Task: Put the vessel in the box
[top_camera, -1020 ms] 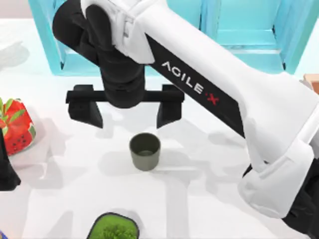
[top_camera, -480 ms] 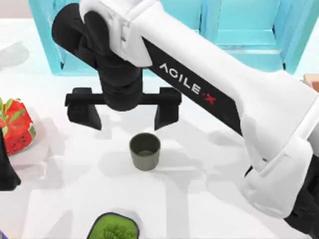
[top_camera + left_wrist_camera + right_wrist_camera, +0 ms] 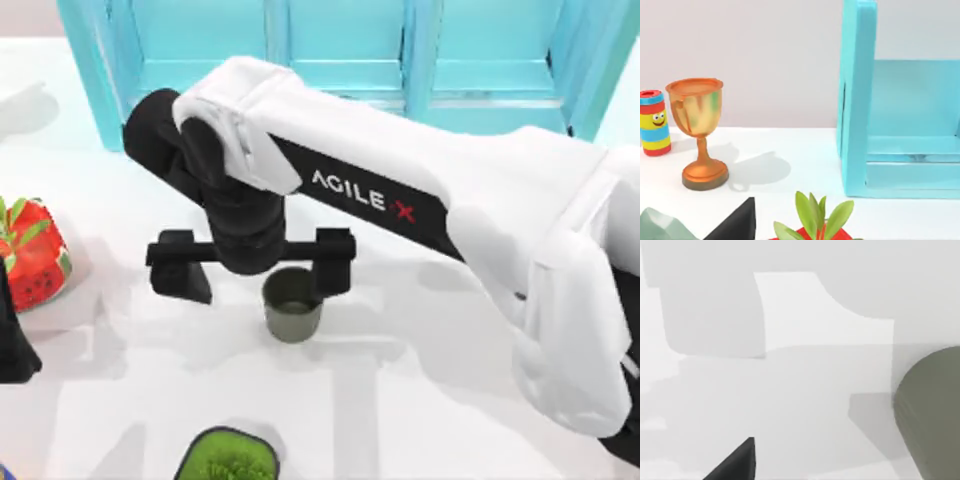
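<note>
One arm at work: right gripper [image 3: 256, 279] has dropped toward the cup [image 3: 292, 306]
Since a second ago it has come nearer the cup, jaws spread wide; one finger [image 3: 335, 272] now sits just beside the rim, the other [image 3: 185, 281] well off to the left. Cup unmoved, upright on the white table [image 3: 420, 390] in front of the blue shelf [image 3: 350, 50]. Left arm [image 3: 12, 340] parked at the left edge, its claw state hidden

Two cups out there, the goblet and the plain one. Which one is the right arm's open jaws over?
The plain grey-green cup at the table's middle. The right gripper hangs open above it, one jaw beside its rim. The orange goblet has a stem and stands elsewhere, beside a striped can.
</note>
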Available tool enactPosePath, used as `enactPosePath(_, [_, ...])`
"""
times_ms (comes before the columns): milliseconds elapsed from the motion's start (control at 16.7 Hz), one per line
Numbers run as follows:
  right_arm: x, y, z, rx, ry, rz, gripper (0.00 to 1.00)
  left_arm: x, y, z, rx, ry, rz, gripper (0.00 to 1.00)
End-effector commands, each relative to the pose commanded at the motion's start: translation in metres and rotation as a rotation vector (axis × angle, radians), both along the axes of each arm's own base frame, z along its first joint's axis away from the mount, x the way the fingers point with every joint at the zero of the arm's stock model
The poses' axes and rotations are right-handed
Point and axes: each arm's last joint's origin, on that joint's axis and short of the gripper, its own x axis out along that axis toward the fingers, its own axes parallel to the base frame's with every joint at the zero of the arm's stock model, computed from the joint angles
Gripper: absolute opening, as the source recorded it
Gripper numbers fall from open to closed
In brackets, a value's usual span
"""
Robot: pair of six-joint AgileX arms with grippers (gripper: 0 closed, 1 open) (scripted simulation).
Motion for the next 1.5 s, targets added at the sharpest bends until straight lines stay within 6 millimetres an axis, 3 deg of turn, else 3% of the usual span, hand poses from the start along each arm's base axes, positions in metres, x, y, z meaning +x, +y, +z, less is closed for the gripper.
enactPosePath(180, [-0.001, -0.002, -0.016, 0.004, -0.003, 0.0, 1.0, 0.0, 0.0, 0.0, 0.0, 0.0, 0.0, 1.0])
enactPosePath(480, [-0.001, -0.002, -0.018, 0.005, -0.004, 0.0, 1.0, 0.0, 0.0, 0.0, 0.0, 0.0, 0.0, 1.0])
enactPosePath(1260, [-0.001, -0.002, -0.018, 0.005, -0.004, 0.0, 0.02, 0.0, 0.0, 0.0, 0.0, 0.0, 0.0, 1.0])
enactPosePath(1500, [-0.001, -0.002, -0.018, 0.005, -0.004, 0.0, 0.0, 0.0, 0.0, 0.0, 0.0, 0.0, 0.0, 1.0])
